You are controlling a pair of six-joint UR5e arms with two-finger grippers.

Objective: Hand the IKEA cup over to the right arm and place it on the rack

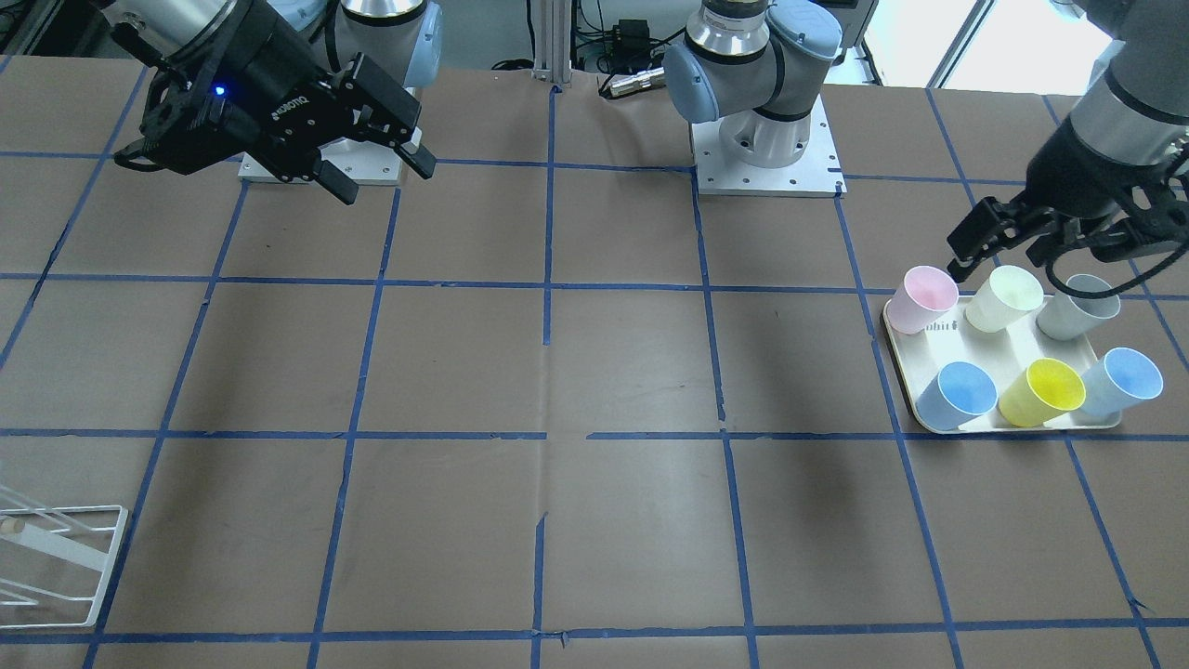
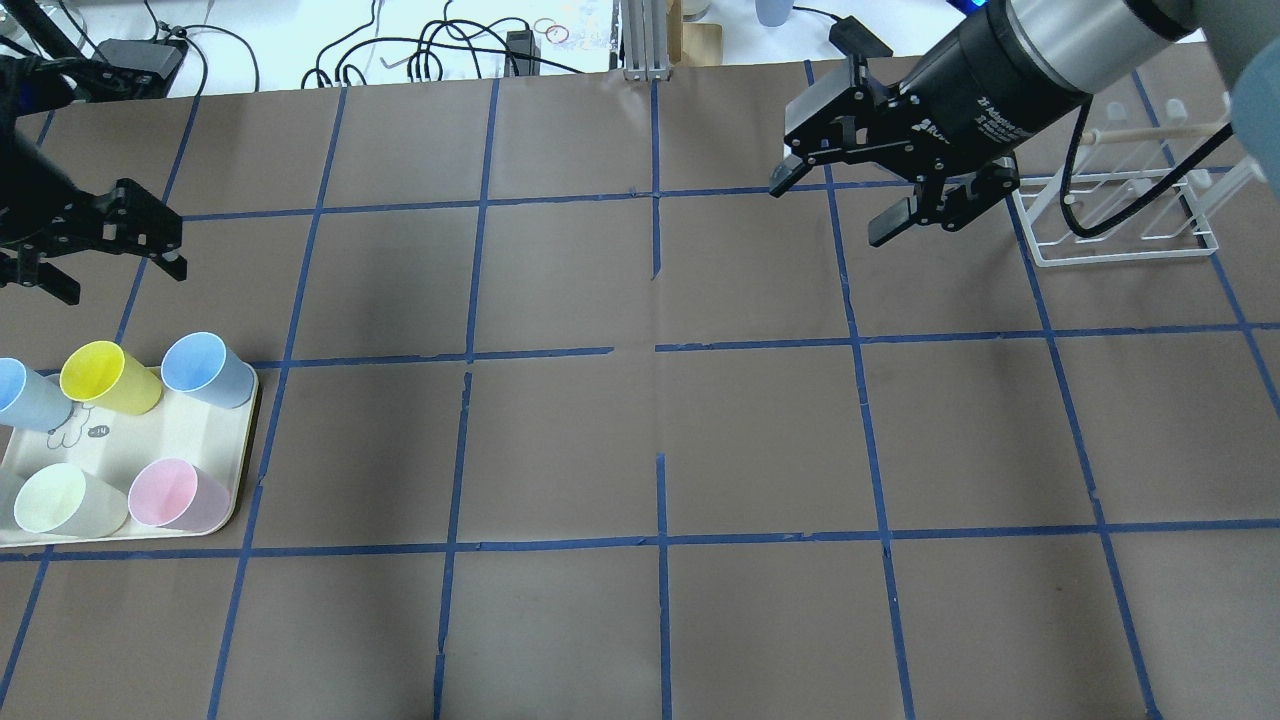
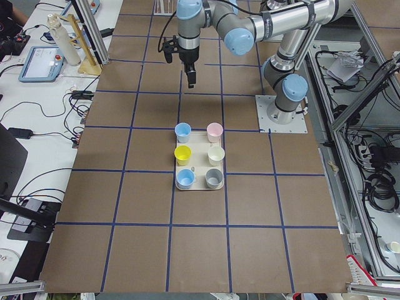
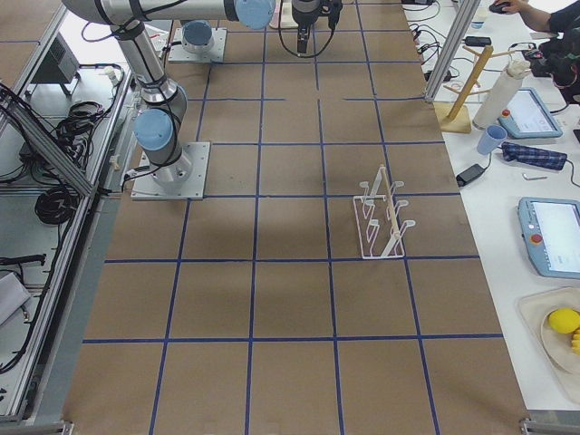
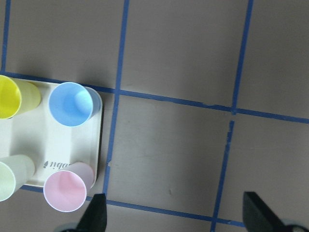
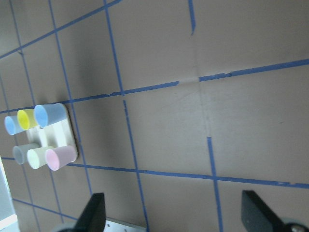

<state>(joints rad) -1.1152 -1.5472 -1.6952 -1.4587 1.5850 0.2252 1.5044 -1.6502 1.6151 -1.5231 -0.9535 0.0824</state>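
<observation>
1. While it hangs in the air near the cream tray (image 2: 110, 455), the left end effector (image 2: 115, 275) is seen with its fingers spread wide. Nothing is gripped and nothing is touched.
2. In the left wrist view, the two fingertips (image 5: 96, 215) are set far apart at the lower edge. Bare counter (image 5: 169, 159) is seen between them, and the tray's corner lies off to one side.
3. The right end effector (image 2: 838, 205) is likewise fully spread and empty. It is raised over the counter well away from the rack (image 2: 1120, 252).
4. The IKEA cup (image 2: 22, 392) is found upright on the tray, mouth up, in one row with the yellow cup (image 2: 105, 378) and the deeper-blue cup (image 2: 205, 368). It is placed at the end of that row, farthest from the rack.
5. The cup stands apart from both end effectors, and the rack is set on the counter well apart from the tray.
</observation>
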